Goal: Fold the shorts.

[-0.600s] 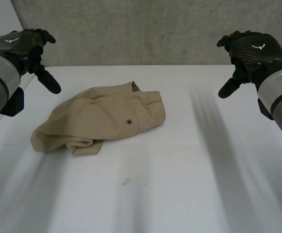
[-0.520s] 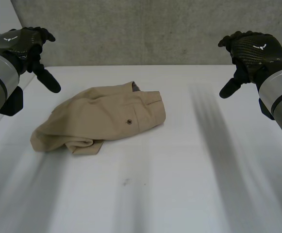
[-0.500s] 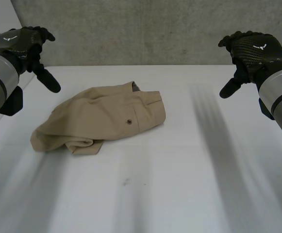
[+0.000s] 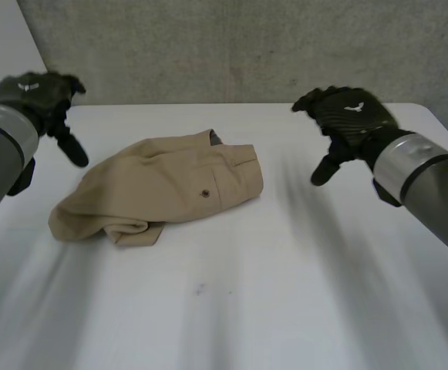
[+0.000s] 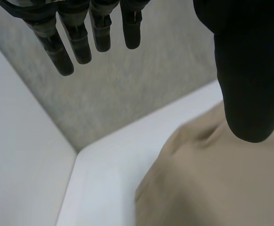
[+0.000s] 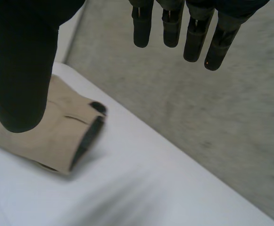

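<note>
**Surface** (image 4: 285, 293): white, bare apart from one garment.

**Shorts** (image 4: 162, 193): tan, lying left of centre on the surface. They sit in a loose, uneven heap rather than flat. The waistband end points toward the right hand's side. The leg end is bunched and rolled under at the near left.

**Right hand** (image 4: 347, 116): raised over the surface beside the waistband end, apart from the cloth. Fingers are straight and spread from the thumb, holding nothing.

**Left hand** (image 4: 42, 96): raised over the far left of the surface, near the leg end but clear of it. Fingers are extended, the thumb stands off, and the hand is empty.

**Button** (image 4: 205, 193): small and dark, on the upper face near the waistband.

**Handling note (judgement):** the step is the approach, and no fold has begun.
- Each hand should come down on its own end of the shorts.
- Each should pinch an outer corner through all layers.
- The two should then draw apart low over the surface, so the heap lies flat before it is doubled.
- Grasping mid-cloth would likely lift only one layer and worsen the bunching.
</note>
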You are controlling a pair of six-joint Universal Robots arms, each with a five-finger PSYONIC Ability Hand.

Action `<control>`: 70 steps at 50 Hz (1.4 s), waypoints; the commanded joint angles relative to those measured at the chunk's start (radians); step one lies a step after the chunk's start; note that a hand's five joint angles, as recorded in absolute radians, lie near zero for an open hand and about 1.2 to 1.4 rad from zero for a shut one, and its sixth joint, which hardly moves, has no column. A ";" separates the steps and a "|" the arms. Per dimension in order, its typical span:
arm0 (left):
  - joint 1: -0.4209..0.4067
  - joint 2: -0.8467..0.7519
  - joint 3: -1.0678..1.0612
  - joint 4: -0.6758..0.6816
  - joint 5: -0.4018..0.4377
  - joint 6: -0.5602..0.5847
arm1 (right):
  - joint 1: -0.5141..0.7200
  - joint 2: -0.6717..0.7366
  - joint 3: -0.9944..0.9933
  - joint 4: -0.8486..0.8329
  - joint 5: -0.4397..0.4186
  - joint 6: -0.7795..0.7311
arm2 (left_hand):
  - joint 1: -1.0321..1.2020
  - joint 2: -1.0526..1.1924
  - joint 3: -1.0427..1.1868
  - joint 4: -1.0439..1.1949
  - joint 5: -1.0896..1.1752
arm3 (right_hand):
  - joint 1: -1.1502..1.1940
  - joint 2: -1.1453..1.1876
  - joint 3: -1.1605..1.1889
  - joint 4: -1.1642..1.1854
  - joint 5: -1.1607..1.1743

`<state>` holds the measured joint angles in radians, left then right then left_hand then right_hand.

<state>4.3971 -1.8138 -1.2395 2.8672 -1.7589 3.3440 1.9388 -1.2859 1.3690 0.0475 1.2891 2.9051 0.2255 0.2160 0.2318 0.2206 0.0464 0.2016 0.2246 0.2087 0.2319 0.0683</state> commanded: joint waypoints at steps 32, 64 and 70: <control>0.104 -0.391 -0.060 0.250 0.007 0.055 | 0.203 0.844 -0.762 -0.123 0.056 0.189 | 0.969 0.978 0.962 0.973 0.973 | 1.195 1.172 1.188 1.164 1.153; -0.226 0.220 -0.664 0.300 0.032 0.071 | -0.021 -0.164 0.408 -0.034 -0.040 -0.421 | 0.147 0.157 0.141 0.152 0.152 | 1.195 1.172 1.188 1.164 1.153; -0.214 0.237 -0.652 0.307 0.076 0.098 | -0.044 -0.182 0.476 -0.049 -0.040 -0.472 | 0.135 0.144 0.129 0.140 0.139 | 1.195 1.172 1.188 1.164 1.153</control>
<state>4.1714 -1.5920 -1.8967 3.1713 -1.7256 3.4154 1.9191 -1.4527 1.7741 0.0112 1.2559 2.4888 0.3597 0.3593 0.3659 0.3547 0.1767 0.9684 1.1713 1.1730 1.1855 0.9714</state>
